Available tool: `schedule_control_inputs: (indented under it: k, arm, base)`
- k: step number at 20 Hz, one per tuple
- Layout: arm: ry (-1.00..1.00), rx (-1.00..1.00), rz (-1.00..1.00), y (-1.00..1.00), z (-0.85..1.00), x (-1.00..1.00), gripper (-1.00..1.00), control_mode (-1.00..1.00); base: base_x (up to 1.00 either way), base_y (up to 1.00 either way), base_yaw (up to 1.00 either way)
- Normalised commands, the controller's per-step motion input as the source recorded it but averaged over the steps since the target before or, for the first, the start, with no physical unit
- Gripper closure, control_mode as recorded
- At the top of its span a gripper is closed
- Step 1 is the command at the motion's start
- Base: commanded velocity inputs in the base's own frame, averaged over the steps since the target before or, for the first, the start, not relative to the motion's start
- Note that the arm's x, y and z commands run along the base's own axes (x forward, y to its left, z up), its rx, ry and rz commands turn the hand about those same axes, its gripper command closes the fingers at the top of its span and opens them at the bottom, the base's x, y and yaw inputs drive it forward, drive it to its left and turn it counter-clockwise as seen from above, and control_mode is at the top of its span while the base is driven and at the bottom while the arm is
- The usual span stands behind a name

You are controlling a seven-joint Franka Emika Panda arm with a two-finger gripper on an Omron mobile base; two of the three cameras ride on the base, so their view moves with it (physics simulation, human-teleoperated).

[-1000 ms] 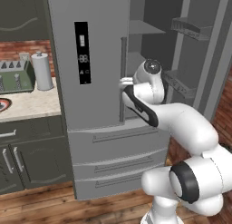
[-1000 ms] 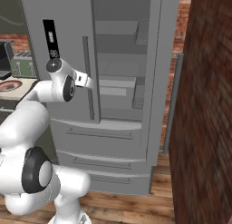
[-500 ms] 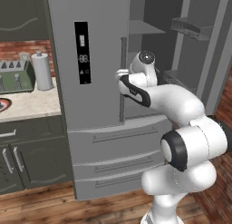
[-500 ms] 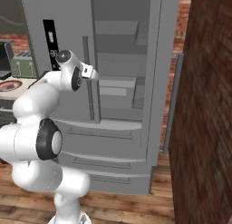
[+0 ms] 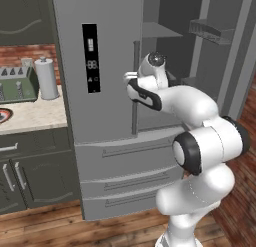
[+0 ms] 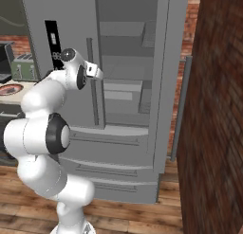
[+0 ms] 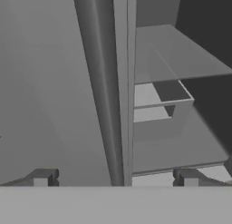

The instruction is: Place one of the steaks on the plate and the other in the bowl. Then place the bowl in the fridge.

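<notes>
Fridge (image 5: pixel 100 116): its right door stands open for you, shelves bare.
Gripper (image 7: pixel 115 178): fully spread, empty, facing the left door's edge.
Left: your steaks, bowl.

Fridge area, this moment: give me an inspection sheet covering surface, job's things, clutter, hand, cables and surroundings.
Surface: counter left of the fridge, pale stone top.
Job's things: fridge with its right door swung open, grey shelves inside bare; plate with red rim on the counter; steaks and bowl nothing seen.
Clutter: paper towel roll, toaster.
Hand: hand open, holding nothing, by the left door's handle.
Cables: nothing seen.
Surroundings: wood floor, brick wall, dark cabinets.
</notes>
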Motion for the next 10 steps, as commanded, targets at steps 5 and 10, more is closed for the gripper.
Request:
schedule_control_inputs:
  k: [5,10]
  arm:
    - [-0.06,-0.01,0.0,0.01,0.0,0.24,-1.0,-1.0]
    - [-0.03,-0.02,0.0,0.0,0.0,0.31,-1.0,-1.0]
  base:
    - [0.0,0.0,0.0]
    - [0.0,0.0,0.0]
